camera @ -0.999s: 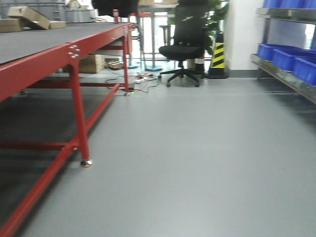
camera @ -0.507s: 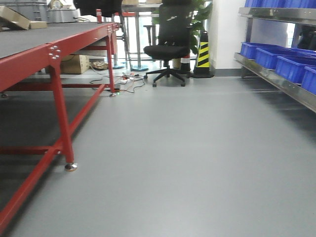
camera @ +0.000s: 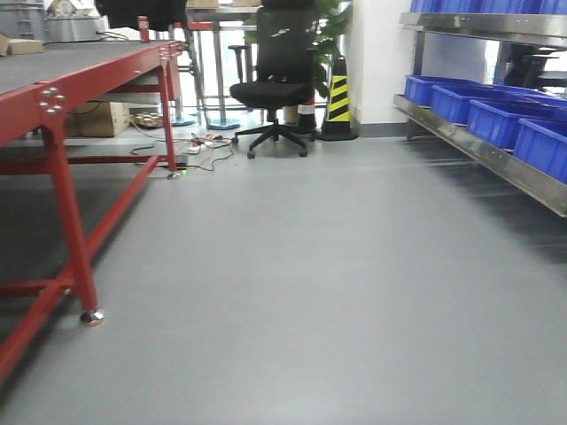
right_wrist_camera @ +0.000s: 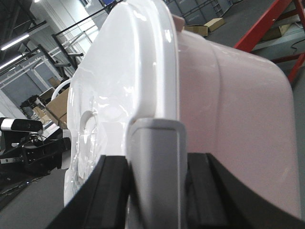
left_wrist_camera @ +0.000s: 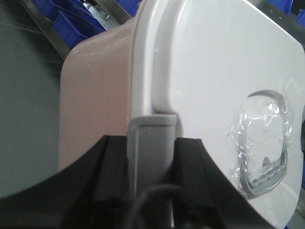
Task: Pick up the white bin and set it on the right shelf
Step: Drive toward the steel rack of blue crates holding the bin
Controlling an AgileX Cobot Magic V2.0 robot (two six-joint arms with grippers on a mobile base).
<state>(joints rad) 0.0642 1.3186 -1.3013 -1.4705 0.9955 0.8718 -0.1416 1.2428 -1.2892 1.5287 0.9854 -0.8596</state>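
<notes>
The white bin (left_wrist_camera: 95, 90) fills both wrist views, a pale pinkish tote with a white lid (left_wrist_camera: 214, 67). My left gripper (left_wrist_camera: 151, 145) is shut on a grey clip at the bin's rim. At the opposite end of the white bin (right_wrist_camera: 228, 105), my right gripper (right_wrist_camera: 157, 164) is shut on a matching grey clip. The bin and both grippers are out of the front view. The right shelf (camera: 483, 152), a stainless steel rack, runs along the right side of the front view and carries blue crates (camera: 496, 119).
A long red-framed table (camera: 53, 97) stands on the left. Behind it are a black office chair (camera: 270, 88), a yellow-black cone (camera: 337, 97), floor cables (camera: 199, 146) and a cardboard box (camera: 93, 119). Grey floor lies between table and shelf.
The front view has swung to the right. The red table has slid towards the left edge and more of the right shelf with its blue crates has come into view.
</notes>
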